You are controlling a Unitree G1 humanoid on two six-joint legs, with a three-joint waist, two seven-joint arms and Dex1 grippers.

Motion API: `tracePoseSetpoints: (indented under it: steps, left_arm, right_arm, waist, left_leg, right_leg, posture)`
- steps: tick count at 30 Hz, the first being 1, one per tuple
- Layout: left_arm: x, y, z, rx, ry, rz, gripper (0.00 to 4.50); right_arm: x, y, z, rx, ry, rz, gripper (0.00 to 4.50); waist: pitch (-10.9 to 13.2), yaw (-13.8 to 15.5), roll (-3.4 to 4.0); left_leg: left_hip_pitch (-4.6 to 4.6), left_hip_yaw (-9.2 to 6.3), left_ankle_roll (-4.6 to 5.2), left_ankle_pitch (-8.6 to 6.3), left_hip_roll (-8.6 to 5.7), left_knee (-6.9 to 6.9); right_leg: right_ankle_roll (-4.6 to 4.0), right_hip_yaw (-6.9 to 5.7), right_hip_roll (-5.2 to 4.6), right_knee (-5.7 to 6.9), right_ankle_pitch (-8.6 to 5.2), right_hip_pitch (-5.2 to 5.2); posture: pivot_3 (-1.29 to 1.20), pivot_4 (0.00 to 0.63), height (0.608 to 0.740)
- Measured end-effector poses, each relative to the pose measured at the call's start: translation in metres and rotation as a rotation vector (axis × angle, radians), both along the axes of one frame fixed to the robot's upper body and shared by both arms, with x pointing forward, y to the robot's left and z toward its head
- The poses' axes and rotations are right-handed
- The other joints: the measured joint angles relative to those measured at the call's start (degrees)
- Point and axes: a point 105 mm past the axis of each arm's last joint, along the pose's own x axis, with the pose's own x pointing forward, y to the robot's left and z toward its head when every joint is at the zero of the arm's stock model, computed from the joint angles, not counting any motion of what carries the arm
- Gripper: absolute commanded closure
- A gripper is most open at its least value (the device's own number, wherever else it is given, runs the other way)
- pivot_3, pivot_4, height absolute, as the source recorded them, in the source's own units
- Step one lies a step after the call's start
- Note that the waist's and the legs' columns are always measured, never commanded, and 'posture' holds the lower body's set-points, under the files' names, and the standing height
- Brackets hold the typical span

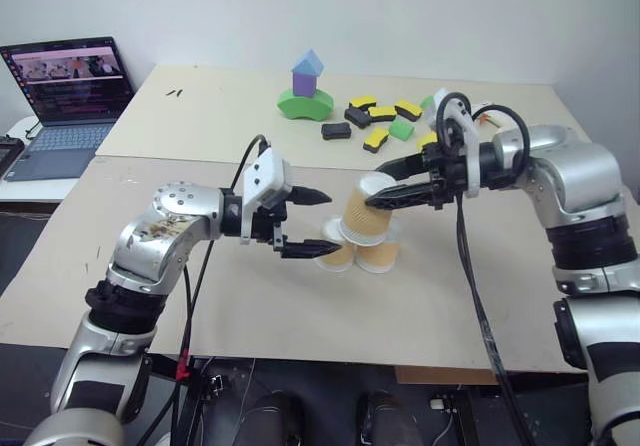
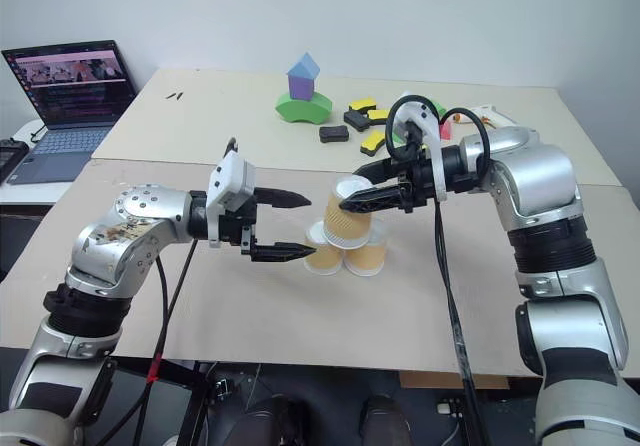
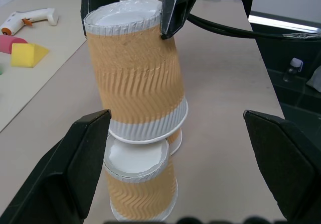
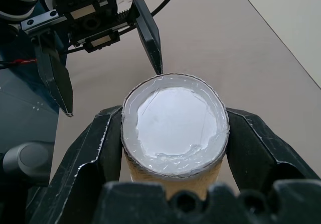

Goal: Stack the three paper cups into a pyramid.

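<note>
Between my two grippers, mid-desk [image 1: 150, 296], sits the cup work. My right gripper [image 1: 378, 192] is clenched on the top cup [image 1: 364, 212], fingers pinching its upturned white bottom end from both sides; that cup is inverted and tilted. Its rim rests on the two base cups directly below my right gripper: one base cup [image 1: 335, 249] on the side nearer my left gripper, the other base cup [image 1: 381, 252] just beside it, both upside down on the desk and touching.

My left gripper [image 1: 305, 224] is released, jaws spread wide, empty. Upper fingertip points at the top cup's side, lower fingertip near the nearer base cup; cannot tell if either touches.

Well beyond my right gripper: block tower [image 1: 306, 88], scattered foam blocks [image 1: 377, 121]. Far beyond my left arm: laptop [image 1: 68, 103].
</note>
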Motion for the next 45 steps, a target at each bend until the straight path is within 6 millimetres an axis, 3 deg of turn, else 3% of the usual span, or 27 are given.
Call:
tracePoseSetpoints:
  steps: [7, 9, 12, 19, 24, 30, 33, 35, 37, 39, 41, 42, 45]
  left_arm:
    - [-0.001, 0.000, -0.001, 0.002, 0.000, 0.001, 0.00]
    - [-0.001, 0.001, -0.003, 0.003, 0.006, 0.004, 0.00]
    - [-0.001, 0.002, -0.004, 0.006, 0.007, 0.006, 0.00]
    - [-0.001, 0.003, -0.004, 0.009, 0.007, 0.010, 0.00]
    - [-0.001, 0.003, -0.005, 0.009, 0.010, 0.013, 0.00]
    - [0.000, 0.004, -0.006, 0.008, 0.013, 0.023, 0.00]
    - [0.002, 0.007, -0.006, -0.010, 0.011, 0.068, 0.00]
    - [0.008, 0.009, -0.003, -0.062, 0.004, 0.136, 0.00]
    - [0.020, 0.017, 0.002, -0.141, -0.002, 0.269, 0.00]
    - [0.028, 0.031, 0.004, -0.181, -0.005, 0.388, 0.00]
    - [0.033, 0.051, 0.007, -0.262, -0.012, 0.546, 0.00]
    - [0.032, 0.070, 0.004, -0.297, -0.005, 0.657, 0.00]
    - [0.031, 0.119, -0.009, -0.332, 0.018, 0.912, 0.00]
  right_arm:
    - [0.002, -0.001, 0.000, 0.003, -0.012, -0.004, 1.81]
    - [0.003, 0.000, 0.000, 0.004, -0.014, -0.004, 0.82]
    - [0.004, -0.002, -0.006, 0.000, 0.000, -0.018, 0.12]
    - [0.005, -0.002, -0.008, 0.007, 0.009, -0.024, 0.12]
    - [-0.007, 0.004, 0.016, 0.058, -0.016, 0.021, 0.12]
    - [-0.046, 0.015, 0.078, 0.174, -0.099, 0.146, 0.12]
    - [-0.044, 0.010, 0.087, 0.216, -0.120, 0.086, 0.12]
    - [-0.030, -0.003, 0.084, 0.214, -0.153, -0.037, 0.12]
    - [-0.001, -0.038, 0.063, 0.172, -0.176, -0.278, 0.12]
    - [0.015, -0.068, 0.039, 0.140, -0.149, -0.445, 0.12]
    - [0.015, -0.105, 0.015, 0.172, -0.108, -0.611, 0.12]
    - [0.010, -0.130, 0.003, 0.204, -0.084, -0.718, 0.12]
    - [-0.001, -0.174, -0.021, 0.200, -0.057, -0.927, 0.12]
  waist:
    - [0.00, -0.01, 0.00]
    - [0.00, -0.01, 0.00]
    - [0.00, 0.03, 0.00]
    - [0.00, -0.08, 0.00]
    - [0.01, 0.03, 0.01]
    - [0.01, 0.01, 0.02]
    - [0.01, 0.03, 0.02]
    - [0.01, 0.25, 0.01]
    - [-0.03, 0.73, -0.08]
    - [-0.02, 0.80, -0.07]
    - [-0.02, 1.06, -0.08]
    - [-0.03, 1.16, -0.07]
    - [-0.04, 1.02, -0.04]
  left_leg:
    - [0.01, 0.00, 0.00, 0.00, 0.00, 0.00]
    - [0.01, 0.00, 0.00, 0.00, 0.00, 0.00]
    - [0.01, 0.00, 0.00, 0.00, 0.00, 0.01]
    - [0.00, 0.01, 0.00, 0.00, 0.01, -0.03]
    - [0.00, -0.01, 0.00, 0.00, 0.01, -0.03]
    - [-0.01, -0.04, -0.01, 0.00, 0.03, -0.04]
    - [0.00, -0.04, -0.01, 0.00, -0.01, -0.02]
    - [0.01, -0.08, -0.01, 0.00, -0.01, -0.01]
    - [0.00, -0.10, -0.01, -0.01, -0.04, 0.00]
    - [-0.01, -0.04, 0.00, 0.00, -0.08, -0.06]
    - [-0.02, -0.09, 0.00, 0.00, -0.04, -0.25]
    - [-0.02, -0.08, 0.00, 0.00, -0.06, -0.47]
    - [0.07, -0.01, 0.01, 0.01, -0.10, -0.75]
  right_leg:
    - [0.00, 0.00, 0.00, 0.00, 0.00, 0.01]
    - [0.00, 0.00, 0.00, 0.01, 0.00, 0.01]
    - [0.00, 0.00, -0.01, 0.01, 0.00, 0.01]
    - [0.00, 0.00, 0.01, 0.00, 0.00, -0.03]
    - [0.00, 0.01, 0.00, -0.01, 0.00, -0.03]
    - [-0.01, 0.00, 0.00, -0.02, 0.00, -0.03]
    - [-0.02, 0.03, -0.06, 0.00, 0.01, -0.02]
    - [-0.02, 0.01, -0.08, -0.02, 0.01, 0.04]
    - [-0.01, 0.00, -0.10, -0.02, 0.01, 0.04]
    - [0.02, 0.04, -0.12, -0.01, 0.01, -0.01]
    - [0.02, -0.03, -0.06, -0.02, 0.01, 0.03]
    - [0.03, -0.03, -0.05, -0.03, 0.01, -0.01]
    - [0.09, -0.03, -0.01, -0.08, -0.04, -0.02]
  posture:
    - [0.00, 0.150, 0.705]
    - [0.00, 0.150, 0.705]
    - [0.00, 0.150, 0.705]
    - [0.00, 0.150, 0.705]
    - [0.00, 0.150, 0.705]
    - [0.00, 0.150, 0.705]
    - [0.00, 0.150, 0.705]
    - [0.00, 0.150, 0.705]
    - [0.00, 0.150, 0.705]
    - [0.00, 0.150, 0.705]
    - [0.00, 0.150, 0.705]
    - [0.00, 0.150, 0.705]
    - [0.00, 0.150, 0.705]
